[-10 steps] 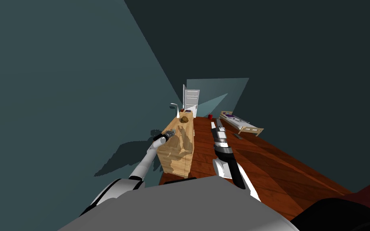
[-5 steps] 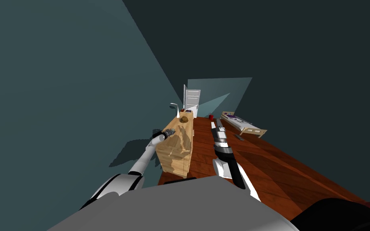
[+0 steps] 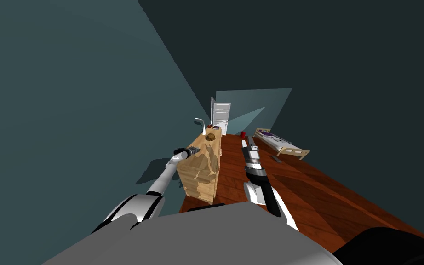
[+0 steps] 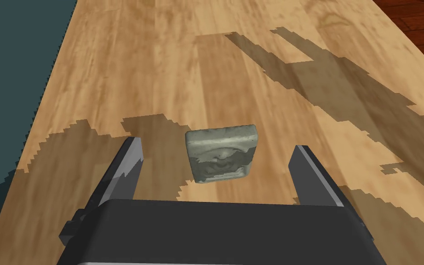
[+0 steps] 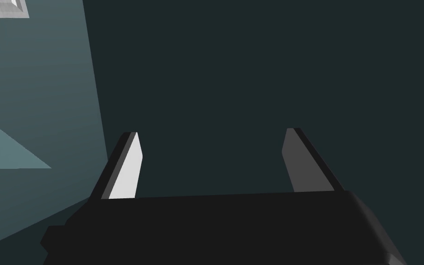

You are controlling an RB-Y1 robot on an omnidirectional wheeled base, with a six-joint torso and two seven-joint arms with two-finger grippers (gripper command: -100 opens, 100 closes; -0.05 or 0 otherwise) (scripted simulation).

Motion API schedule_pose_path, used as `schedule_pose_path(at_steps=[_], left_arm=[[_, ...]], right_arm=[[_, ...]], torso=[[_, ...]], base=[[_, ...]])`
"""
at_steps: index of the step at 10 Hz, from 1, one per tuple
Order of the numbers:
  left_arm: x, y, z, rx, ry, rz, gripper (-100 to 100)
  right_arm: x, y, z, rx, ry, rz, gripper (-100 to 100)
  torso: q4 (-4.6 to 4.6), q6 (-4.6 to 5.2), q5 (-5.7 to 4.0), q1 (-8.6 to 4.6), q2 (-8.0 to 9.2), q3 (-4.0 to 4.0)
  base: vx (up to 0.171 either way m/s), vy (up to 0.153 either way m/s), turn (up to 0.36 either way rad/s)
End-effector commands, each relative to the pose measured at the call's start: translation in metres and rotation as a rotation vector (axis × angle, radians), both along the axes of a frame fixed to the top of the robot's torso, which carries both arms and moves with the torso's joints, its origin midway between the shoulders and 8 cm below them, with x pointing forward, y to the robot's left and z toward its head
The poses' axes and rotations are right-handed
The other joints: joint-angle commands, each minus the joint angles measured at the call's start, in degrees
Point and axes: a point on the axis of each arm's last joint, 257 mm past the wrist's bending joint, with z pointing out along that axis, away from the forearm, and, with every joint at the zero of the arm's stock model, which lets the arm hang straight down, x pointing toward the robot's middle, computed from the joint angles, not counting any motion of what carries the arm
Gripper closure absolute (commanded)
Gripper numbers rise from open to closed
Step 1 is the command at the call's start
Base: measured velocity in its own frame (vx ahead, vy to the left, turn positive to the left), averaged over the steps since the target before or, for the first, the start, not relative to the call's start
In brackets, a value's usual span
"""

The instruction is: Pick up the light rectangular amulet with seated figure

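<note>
Against the blue-grey wall (image 3: 68, 115) at far left, the left arm reaches forward over the near end of a light wooden cabinet (image 3: 202, 172). Left gripper (image 4: 215, 144): fingers spread wide apart and held above the cabinet top, where they throw jagged shadows on the wood. Amulet (image 4: 221, 153): a pale grey-green rectangular block with its relief figure turned toward the wrist camera. It rests on the cabinet top between the two fingers, about level with their tips and roughly midway, touching neither. Farther along the same top sits a brown lump (image 3: 211, 136), and a white door (image 3: 220, 117) stands beyond the cabinet's far end. Right of the cabinet lies red-brown plank floor (image 3: 307, 193), over which the right arm stretches forward. Right gripper (image 5: 212, 132): fingers likewise standing apart. Far right: a small bed (image 3: 282, 144) on the floor.
</note>
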Motion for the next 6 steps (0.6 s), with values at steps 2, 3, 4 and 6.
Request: schedule_pose_path(at_steps=[2,3,4,6], left_arm=[[0.001,0.003,0.003,0.007,0.005,-0.003,-100],[0.001,0.003,0.003,0.007,0.008,-0.004,0],[0.005,0.040,-0.004,0.008,0.017,0.046,-100],[0.007,0.077,-0.010,0.010,0.024,0.098,-100]], right_arm=[[0.000,0.000,0.000,0.000,0.000,0.000,0],[0.000,0.000,0.000,0.000,0.000,0.000,0],[0.000,0.000,0.000,0.000,0.000,0.000,0],[0.000,0.000,0.000,0.000,0.000,0.000,0]], torso=[[0.00,-0.01,0.00,-0.03,0.01,0.00],[-0.01,0.01,0.01,0.07,-0.02,-0.01],[-0.01,0.00,0.04,0.16,-0.04,-0.02],[0.03,0.02,0.05,0.22,0.13,0.07]], base=[[-0.012,-0.049,0.039],[-0.001,-0.006,-0.003],[-0.042,-0.004,-0.362],[-0.067,0.012,-0.353]])
